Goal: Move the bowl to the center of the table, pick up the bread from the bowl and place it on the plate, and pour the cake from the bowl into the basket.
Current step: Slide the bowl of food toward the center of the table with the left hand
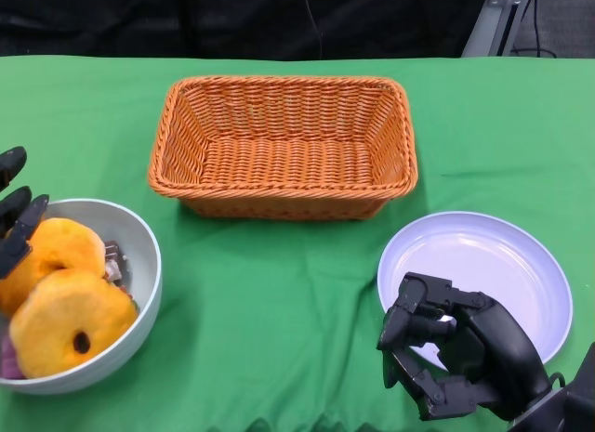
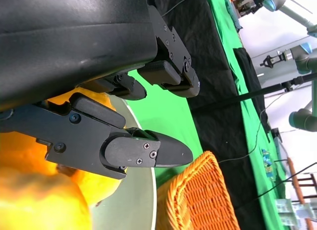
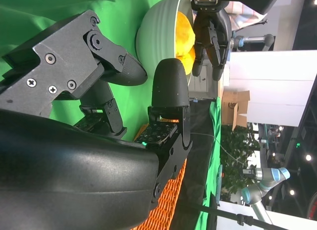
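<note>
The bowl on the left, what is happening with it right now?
The robot's left hand is at the far rim of the bowl, fingers over the bread. The bowl sits at the table's left edge, not the center. The right hand hovers over the plate, holding nothing. The basket is empty.

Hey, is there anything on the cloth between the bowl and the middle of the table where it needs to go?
Nothing visible: bare green cloth lies between the bowl and the centre, in front of the basket.
</note>
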`<move>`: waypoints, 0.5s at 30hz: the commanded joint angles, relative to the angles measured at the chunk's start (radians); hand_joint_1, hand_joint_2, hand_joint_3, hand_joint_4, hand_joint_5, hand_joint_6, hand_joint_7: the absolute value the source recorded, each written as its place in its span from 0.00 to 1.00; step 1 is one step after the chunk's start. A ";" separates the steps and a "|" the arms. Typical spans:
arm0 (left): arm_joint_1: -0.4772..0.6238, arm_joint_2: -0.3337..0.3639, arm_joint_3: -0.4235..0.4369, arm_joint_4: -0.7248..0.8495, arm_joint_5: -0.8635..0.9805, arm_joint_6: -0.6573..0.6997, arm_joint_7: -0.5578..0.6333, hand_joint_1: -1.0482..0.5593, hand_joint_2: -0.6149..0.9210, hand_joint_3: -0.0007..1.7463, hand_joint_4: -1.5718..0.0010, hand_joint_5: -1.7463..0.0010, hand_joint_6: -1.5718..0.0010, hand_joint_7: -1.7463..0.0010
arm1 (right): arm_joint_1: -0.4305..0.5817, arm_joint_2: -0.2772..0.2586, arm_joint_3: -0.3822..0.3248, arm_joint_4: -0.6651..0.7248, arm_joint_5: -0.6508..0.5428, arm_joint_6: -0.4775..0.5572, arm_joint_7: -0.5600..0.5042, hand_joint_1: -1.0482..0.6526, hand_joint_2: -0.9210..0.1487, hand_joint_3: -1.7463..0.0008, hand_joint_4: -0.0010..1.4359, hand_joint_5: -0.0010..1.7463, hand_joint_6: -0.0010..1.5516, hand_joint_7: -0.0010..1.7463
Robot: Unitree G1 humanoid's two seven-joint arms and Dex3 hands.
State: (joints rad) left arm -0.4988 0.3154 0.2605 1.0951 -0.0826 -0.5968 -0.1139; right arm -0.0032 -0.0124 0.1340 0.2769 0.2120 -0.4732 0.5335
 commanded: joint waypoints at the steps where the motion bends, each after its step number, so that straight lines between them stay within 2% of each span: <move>1: 0.032 -0.012 -0.009 -0.005 -0.005 0.026 -0.023 0.29 1.00 0.22 0.62 1.00 0.66 1.00 | -0.003 -0.008 -0.010 0.003 -0.009 0.002 -0.011 0.58 0.41 0.33 0.51 0.96 0.43 0.79; 7: 0.052 -0.038 0.003 -0.050 -0.050 -0.011 -0.065 0.29 1.00 0.21 0.61 1.00 0.66 1.00 | -0.006 -0.007 -0.013 0.016 0.002 -0.003 -0.002 0.58 0.42 0.32 0.51 0.96 0.43 0.79; 15: 0.084 -0.079 0.000 -0.147 -0.046 -0.044 -0.035 0.24 1.00 0.18 0.59 0.99 0.64 0.99 | -0.006 -0.007 -0.014 0.016 -0.009 0.002 -0.011 0.57 0.41 0.33 0.50 0.96 0.42 0.79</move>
State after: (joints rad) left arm -0.4344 0.2401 0.2640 0.9626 -0.1281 -0.6366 -0.1604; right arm -0.0049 -0.0133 0.1336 0.2965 0.1987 -0.4733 0.5277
